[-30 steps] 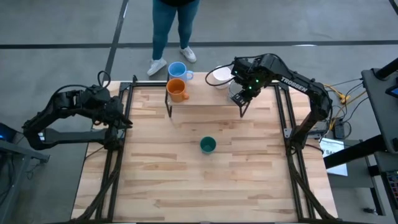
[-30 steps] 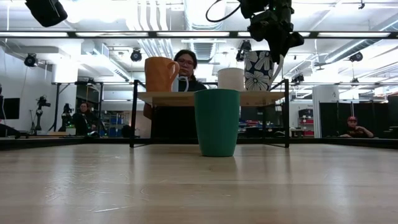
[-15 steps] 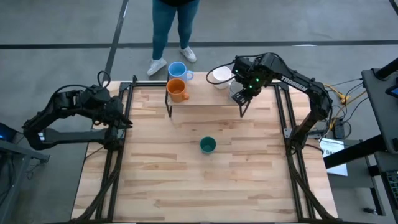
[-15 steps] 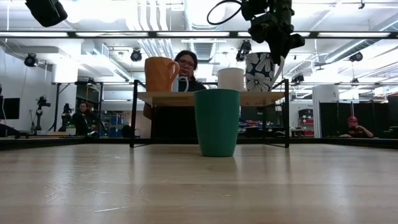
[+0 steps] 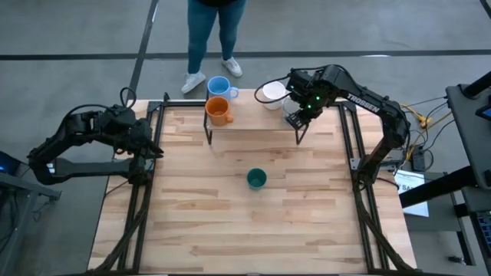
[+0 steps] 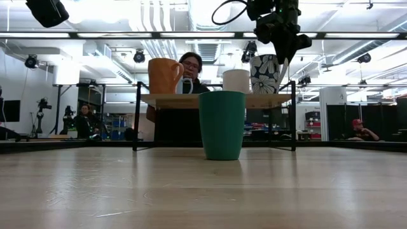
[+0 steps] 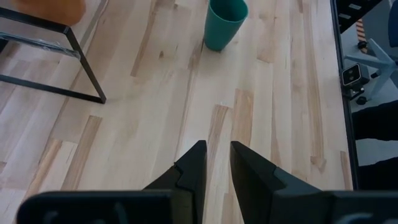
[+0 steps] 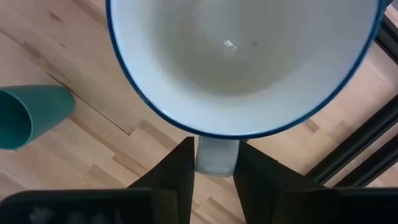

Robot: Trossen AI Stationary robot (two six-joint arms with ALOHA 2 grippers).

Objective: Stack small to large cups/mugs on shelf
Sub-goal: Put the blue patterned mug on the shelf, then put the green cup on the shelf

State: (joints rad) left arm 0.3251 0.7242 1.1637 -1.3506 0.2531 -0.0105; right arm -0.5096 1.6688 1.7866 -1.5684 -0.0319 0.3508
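The right pincer (image 8: 214, 163) has opened around the patterned mug's handle; stiff, breakable ceramic.

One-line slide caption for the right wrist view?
Right end effector straddles the patterned mug's handle; green cup on the table below.

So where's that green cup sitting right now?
In the high view the green cup stands alone on the table, near its middle, in front of the shelf and apart from both arms.
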